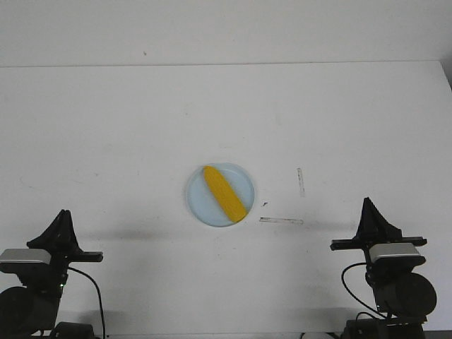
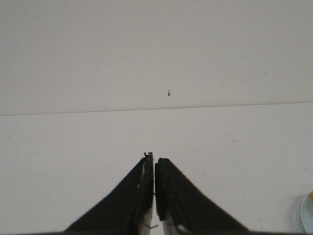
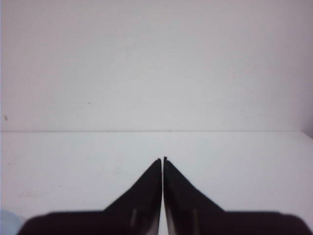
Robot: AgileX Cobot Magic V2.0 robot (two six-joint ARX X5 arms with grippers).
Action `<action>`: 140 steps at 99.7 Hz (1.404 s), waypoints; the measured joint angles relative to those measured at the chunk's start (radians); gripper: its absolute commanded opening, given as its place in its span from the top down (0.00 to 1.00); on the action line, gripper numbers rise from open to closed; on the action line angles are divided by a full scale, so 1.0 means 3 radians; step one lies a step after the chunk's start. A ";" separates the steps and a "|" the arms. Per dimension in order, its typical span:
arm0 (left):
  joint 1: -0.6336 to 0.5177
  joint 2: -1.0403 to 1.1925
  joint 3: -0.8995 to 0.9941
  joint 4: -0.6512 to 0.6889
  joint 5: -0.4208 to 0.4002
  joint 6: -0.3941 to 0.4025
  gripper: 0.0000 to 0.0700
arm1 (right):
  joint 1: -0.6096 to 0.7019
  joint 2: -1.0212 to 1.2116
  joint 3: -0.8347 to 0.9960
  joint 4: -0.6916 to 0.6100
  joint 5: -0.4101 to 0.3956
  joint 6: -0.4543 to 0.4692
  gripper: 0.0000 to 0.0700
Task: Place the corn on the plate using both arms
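Note:
The yellow corn (image 1: 224,193) lies diagonally on the pale blue plate (image 1: 200,203) in the middle of the white table. My left gripper (image 1: 62,215) is shut and empty at the near left, well apart from the plate. My right gripper (image 1: 367,203) is shut and empty at the near right, also apart from it. In the left wrist view the jaws (image 2: 154,157) are closed together over bare table, and a sliver of the plate (image 2: 308,215) shows at the edge. In the right wrist view the jaws (image 3: 162,159) are closed together, with a faint bit of plate (image 3: 7,219) in the corner.
Two thin pale strips lie on the table right of the plate, one upright (image 1: 301,181) and one flat (image 1: 281,221), with a small dark speck (image 1: 265,204) between. The table's far edge (image 1: 226,65) meets a white wall.

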 measured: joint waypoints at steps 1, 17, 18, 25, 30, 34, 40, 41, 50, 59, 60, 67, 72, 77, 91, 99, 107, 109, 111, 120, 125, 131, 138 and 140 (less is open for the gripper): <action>0.0004 0.0000 -0.0018 0.0024 0.0000 0.0000 1.00 | 0.0000 0.0000 0.0000 0.0000 0.0000 0.0000 1.00; 0.0114 0.0000 -0.0434 0.0581 0.0000 0.0000 1.00 | 0.0000 0.0000 0.0000 0.0000 0.0000 0.0000 1.00; 0.0121 0.0000 -0.0462 0.0621 0.0000 0.0000 1.00 | 0.0000 0.0000 0.0000 0.0000 0.0000 0.0000 1.00; 0.0146 0.0000 -0.0654 0.0876 0.0000 0.0000 1.00 | 0.0000 0.0000 0.0000 0.0000 0.0000 0.0000 1.00; 0.0155 0.0000 -0.0778 0.1016 0.0000 0.0000 1.00 | 0.0000 0.0000 0.0000 0.0000 0.0000 0.0000 1.00; 0.0154 0.0000 -0.0868 0.1104 0.0006 -0.0003 1.00 | 0.0000 0.0000 0.0000 0.0000 0.0000 0.0000 1.00; 0.0154 0.0000 -0.0987 0.1193 0.0069 -0.0038 1.00 | 0.0000 0.0000 0.0000 0.0000 0.0000 0.0000 1.00; 0.0154 0.0000 -0.1003 0.1200 0.0084 -0.0048 1.00 | 0.0000 0.0000 0.0000 0.0000 0.0000 0.0000 1.00; 0.0154 0.0000 -0.1137 0.1258 0.0165 -0.0116 1.00 | 0.0000 0.0000 0.0000 0.0000 0.0000 0.0000 1.00; 0.0154 0.0000 -0.1226 0.1263 0.0164 -0.0146 1.00 | 0.0000 0.0000 0.0000 0.0000 0.0000 0.0000 1.00; 0.0154 -0.0001 -0.1235 0.1266 0.0164 -0.0150 1.00 | 0.0000 0.0000 0.0000 0.0000 0.0000 0.0000 1.00; 0.0154 -0.0038 -0.1284 0.1286 0.0164 -0.0161 1.00 | 0.0000 0.0000 0.0000 0.0000 0.0000 0.0000 1.00; 0.0154 -0.0079 -0.1307 0.1282 0.0164 -0.0163 1.00 | 0.0000 0.0000 0.0000 0.0000 0.0000 0.0000 1.00; 0.0154 -0.0123 -0.1311 0.1272 0.0164 -0.0163 1.00 | 0.0000 0.0000 0.0000 0.0000 0.0000 0.0000 1.00; 0.0154 -0.0226 -0.1311 0.1219 0.0151 -0.0161 1.00 | 0.0000 0.0000 0.0000 0.0000 0.0000 0.0000 1.00; 0.0154 -0.0300 -0.1311 0.1078 0.0153 -0.0161 1.00 | 0.0000 0.0000 0.0000 0.0000 0.0000 0.0000 1.00; 0.0154 -0.0389 -0.1311 0.0954 0.0153 -0.0161 1.00 | 0.0000 0.0000 0.0000 0.0000 0.0000 0.0000 1.00; 0.0154 -0.0411 -0.1311 0.0936 0.0153 -0.0161 1.00 | 0.0000 0.0000 0.0000 0.0000 0.0000 0.0000 1.00; 0.0158 -0.0434 -0.1311 0.0919 0.0151 -0.0161 1.00 | 0.0000 0.0000 0.0000 0.0000 0.0000 0.0000 1.00; 0.0207 -0.0529 -0.1311 0.0862 0.0154 -0.0161 1.00 | 0.0000 0.0000 0.0000 0.0000 -0.0001 0.0000 1.00; 0.0243 -0.0568 -0.1311 0.0819 0.0153 -0.0161 1.00 | 0.0000 0.0000 0.0000 0.0000 0.0000 0.0000 1.00; 0.0278 -0.0596 -0.1312 0.0804 0.0153 -0.0161 1.00 | 0.0000 0.0000 0.0000 0.0000 0.0000 0.0000 1.00; 0.0308 -0.0629 -0.1329 0.0825 0.0154 -0.0161 1.00 | 0.0000 0.0000 0.0000 0.0000 0.0000 0.0000 1.00; 0.0313 -0.0633 -0.1342 0.0846 0.0154 -0.0161 1.00 | 0.0000 0.0000 0.0000 0.0000 0.0000 0.0000 1.00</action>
